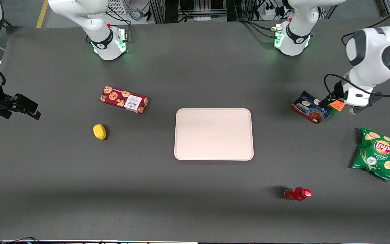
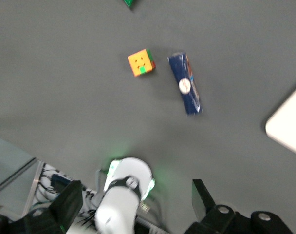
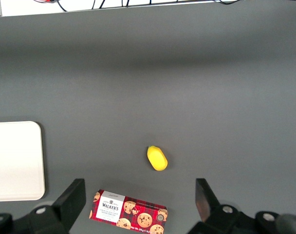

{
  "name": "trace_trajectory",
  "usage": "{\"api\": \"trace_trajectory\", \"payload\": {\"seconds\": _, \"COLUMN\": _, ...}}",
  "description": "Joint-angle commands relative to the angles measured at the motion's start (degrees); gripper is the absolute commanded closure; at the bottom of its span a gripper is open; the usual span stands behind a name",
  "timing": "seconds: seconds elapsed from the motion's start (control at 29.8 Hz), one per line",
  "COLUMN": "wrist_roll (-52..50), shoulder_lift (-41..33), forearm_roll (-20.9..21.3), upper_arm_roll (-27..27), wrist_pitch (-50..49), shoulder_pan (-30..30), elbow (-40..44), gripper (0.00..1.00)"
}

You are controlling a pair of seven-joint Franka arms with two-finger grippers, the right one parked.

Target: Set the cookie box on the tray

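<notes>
Seven things lie spread on the dark counter (image 1: pixel 195 203). The cookie box (image 1: pixel 307 107) lies toward the working arm's end, well apart from the tray (image 1: pixel 213 134), which sits mid-counter with nothing on it. A colourful cube (image 1: pixel 337 105) lies just beside the box, farther toward that end; the wrist view shows a small gap between cube (image 2: pixel 141 63) and box (image 2: pixel 185 89). Nearer the front camera there are a green chip bag (image 1: pixel 377 153) and a red bottle (image 1: pixel 297 194) on its side. Toward the parked arm's end lie a red box (image 1: pixel 124 99) and, nearer the camera, a yellow lemon-like thing (image 1: pixel 99 131). Nothing lies between the cookie box and the tray.

The left arm bends down from the counter's end, its wrist pointing downward. Its end effector (image 1: pixel 328 100) hovers over the cube and the box's edge, holding nothing. In the wrist view its two fingers (image 2: pixel 201 197) stand wide apart and blurred. In the front view the fingers partly cover the cube, and whether they touch anything cannot be told. Only a corner of the tray (image 2: pixel 289 124) shows in the wrist view
</notes>
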Motion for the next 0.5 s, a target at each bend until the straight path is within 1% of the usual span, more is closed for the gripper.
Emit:
{"api": "trace_trajectory", "payload": {"seconds": 0.0, "wrist_roll": -0.6, "shoulder_lift": -0.9, "forearm_roll": -0.6, "upper_arm_roll": 0.0, "wrist_pitch": 9.9, "shoulder_pan": -0.1, "elbow": -7.5, "gripper": 0.00}}
{"api": "trace_trajectory", "payload": {"seconds": 0.17, "wrist_roll": -0.3, "shoulder_lift": 0.8, "forearm_roll": -0.5, "upper_arm_roll": 0.0, "wrist_pitch": 16.0, "shoulder_pan": -0.1, "elbow": -10.2, "gripper": 0.00}}
{"api": "trace_trajectory", "payload": {"seconds": 0.34, "wrist_roll": 0.8, "shoulder_lift": 3.4, "forearm_roll": -0.5, "upper_arm_roll": 0.1, "wrist_pitch": 24.9, "shoulder_pan": -0.1, "elbow": -14.0, "gripper": 0.00}}
{"api": "trace_trajectory", "payload": {"seconds": 0.37, "wrist_roll": 0.8, "shoulder_lift": 4.0, "forearm_roll": -0.5, "upper_arm_roll": 0.1, "wrist_pitch": 26.0, "shoulder_pan": -0.1, "elbow": -14.2, "gripper": 0.02}}
{"api": "trace_trajectory", "payload": {"seconds": 0.44, "wrist_roll": 0.8, "shoulder_lift": 4.9, "forearm_roll": -0.5, "upper_arm_roll": 0.1, "wrist_pitch": 26.9, "shoulder_pan": -0.1, "elbow": -14.2, "gripper": 0.19}}
{"api": "trace_trajectory", "payload": {"seconds": 0.47, "wrist_roll": 0.8, "shoulder_lift": 5.1, "forearm_roll": -0.5, "upper_arm_roll": 0.1, "wrist_pitch": 26.9, "shoulder_pan": -0.1, "elbow": -14.2, "gripper": 0.34}}
